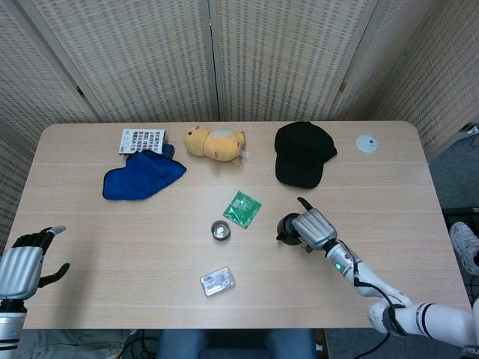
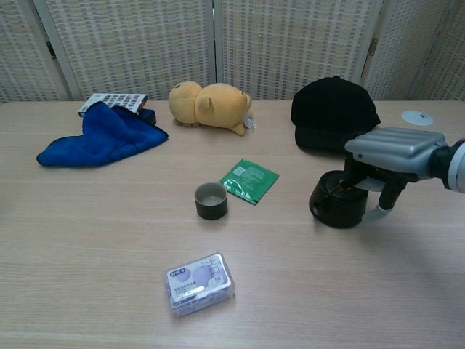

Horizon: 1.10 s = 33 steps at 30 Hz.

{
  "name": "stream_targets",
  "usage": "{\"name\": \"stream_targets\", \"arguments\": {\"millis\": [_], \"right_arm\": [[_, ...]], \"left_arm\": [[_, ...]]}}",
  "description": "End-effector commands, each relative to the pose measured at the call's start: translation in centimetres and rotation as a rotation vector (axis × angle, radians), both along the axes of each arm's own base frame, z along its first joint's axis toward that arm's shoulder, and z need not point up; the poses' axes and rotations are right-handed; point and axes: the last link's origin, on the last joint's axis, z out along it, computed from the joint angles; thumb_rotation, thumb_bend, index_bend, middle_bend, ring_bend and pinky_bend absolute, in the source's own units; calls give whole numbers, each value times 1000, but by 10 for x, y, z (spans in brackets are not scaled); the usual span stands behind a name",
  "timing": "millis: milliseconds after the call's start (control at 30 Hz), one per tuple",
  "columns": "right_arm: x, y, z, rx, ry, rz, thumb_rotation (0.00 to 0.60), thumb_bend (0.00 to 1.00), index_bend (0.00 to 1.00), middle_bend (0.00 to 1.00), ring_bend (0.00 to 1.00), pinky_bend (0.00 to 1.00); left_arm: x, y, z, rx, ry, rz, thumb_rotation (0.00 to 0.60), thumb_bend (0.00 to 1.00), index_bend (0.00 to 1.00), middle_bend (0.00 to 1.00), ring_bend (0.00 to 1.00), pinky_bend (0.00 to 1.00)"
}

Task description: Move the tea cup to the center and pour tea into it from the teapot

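A small dark tea cup stands upright near the middle of the table. The black teapot sits on the table to its right. My right hand hovers over the teapot's right side. Its fingers reach down onto the pot's top and the thumb hangs beside the pot's right wall; no firm grip shows. My left hand is held up above the table at the near left edge, fingers apart, holding nothing; the chest view does not show it.
A green packet lies just behind the cup. A small plastic box lies in front. Further back are a black cap, a yellow plush toy, a blue cloth and a white disc.
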Motion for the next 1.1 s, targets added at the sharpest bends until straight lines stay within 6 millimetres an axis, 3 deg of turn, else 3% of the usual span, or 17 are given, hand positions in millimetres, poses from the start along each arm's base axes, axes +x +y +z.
{"name": "stream_targets", "arguments": {"millis": [33,200,667,900,1100], "right_arm": [[4,-6,3,1,-30,-3,558,0,977,888,801,0],[6,-10,10,-6,-54,2,487,0,994,894,805,0],[9,-5,34,-53,-110,-19,461,0,1000,963,868,0],[7,3,39,-64,-97,-45,364,0,1000,963,866,0],[8,6,42,-63,-104,-65,352,0,1000,955,860,0]], "left_arm": [[0,0,0,1,1,-1,600,217,227,269,318,269],[1,0,0,-1,4,-2,600,214,227,268,318,267],[4,-1,-1,-4,4,-9,600,205,227,268,318,263],[5,-2,-1,-11,1,-10,600,172,227,264,318,258],[8,-2,-1,-9,-1,-21,600,153,227,262,318,257]]}}
